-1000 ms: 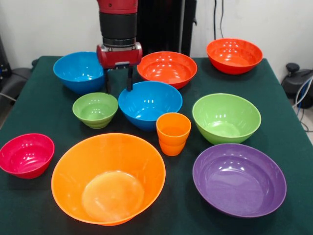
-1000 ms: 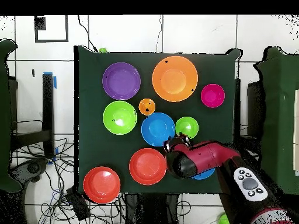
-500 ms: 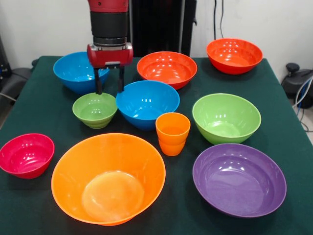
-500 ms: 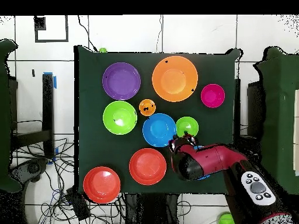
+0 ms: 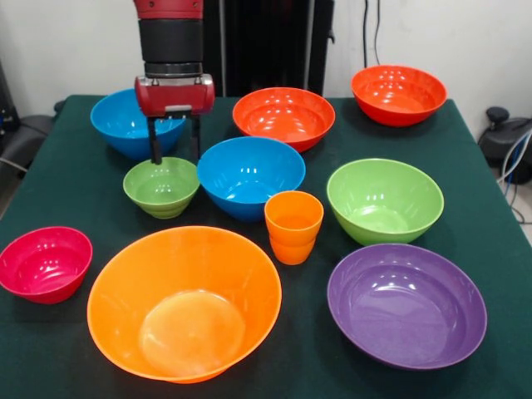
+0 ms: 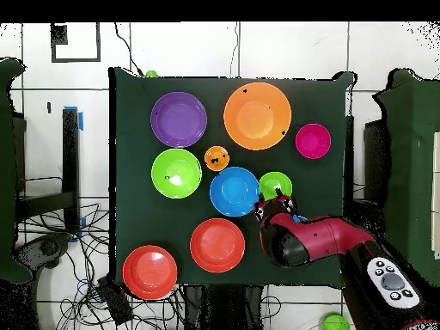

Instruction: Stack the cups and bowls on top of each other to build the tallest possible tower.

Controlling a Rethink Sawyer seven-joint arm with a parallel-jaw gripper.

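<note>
Over sm green bowl (image 5: 162, 186), spread fingers (image 5: 155, 141); one orange cup, bowls empty

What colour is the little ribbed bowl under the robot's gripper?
Green. The small ribbed plastic bowl sits below the gripper, clearest in the front view.

This is a robotics lab or test room, not a home. A square table covered in dark green cloth (image 5: 75, 179) stands on a pale tiled floor (image 6: 292, 51) marked with black tape lines (image 6: 76, 41). Loose black cables (image 6: 51, 241) sprawl over the floor beside the table. A red and black robot arm (image 5: 171, 37) reaches down over the cloth before a plain white wall (image 5: 75, 46).
</note>
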